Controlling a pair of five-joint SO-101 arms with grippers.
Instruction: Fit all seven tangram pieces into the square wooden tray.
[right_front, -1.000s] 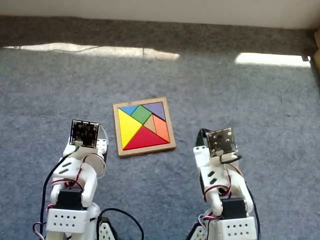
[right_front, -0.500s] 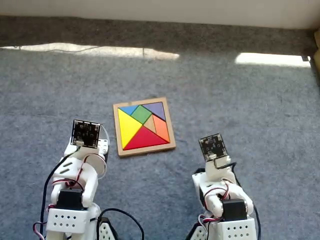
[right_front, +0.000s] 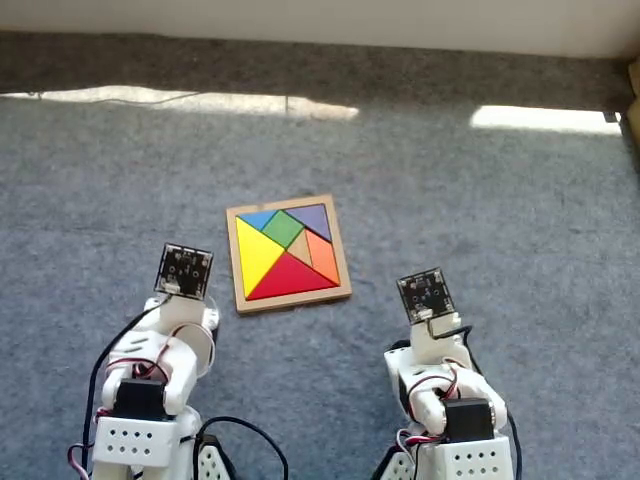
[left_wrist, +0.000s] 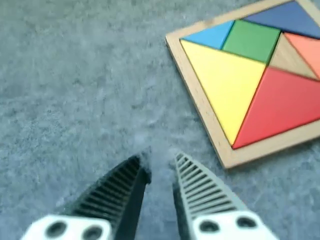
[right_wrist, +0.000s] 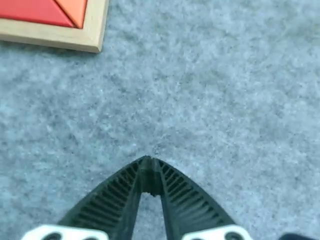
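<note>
1. The left wrist view cuts off the wooden tray at the frame edge. The orange parallelogram and purple triangle run partly out of frame.
2. In the right wrist view the tray is cut down to one corner. There are slivers of red and orange there, but their full shapes cannot be told.
3. High view: the tray lies flat on the carpet. It sits ahead of and between the left arm and right arm. All seven pieces sit inside it, flush, with no gaps that can be made out.
4. The tray is square, with a light raw-wood rim and sharp corners.
5. The pieces are flat with matte paint:
   - yellow triangle, large
   - red triangle, large
   - green square
   - light-blue triangle, small
   - bare-wood triangle, small
   - orange parallelogram
   - purple triangle
6. The left gripper has ribbed fingers, one black and one pale. The tips are slightly apart with nothing between them. It hangs over the carpet near the tray's rim on the yellow side, not touching it.
7. The right gripper has two black ribbed fingers. The tips meet and hold nothing. It is over the carpet, apart from the tray's red/orange corner.
8. The carpet is grey with a short fuzzy pile. There are sunlit strips along its far edge.
</note>
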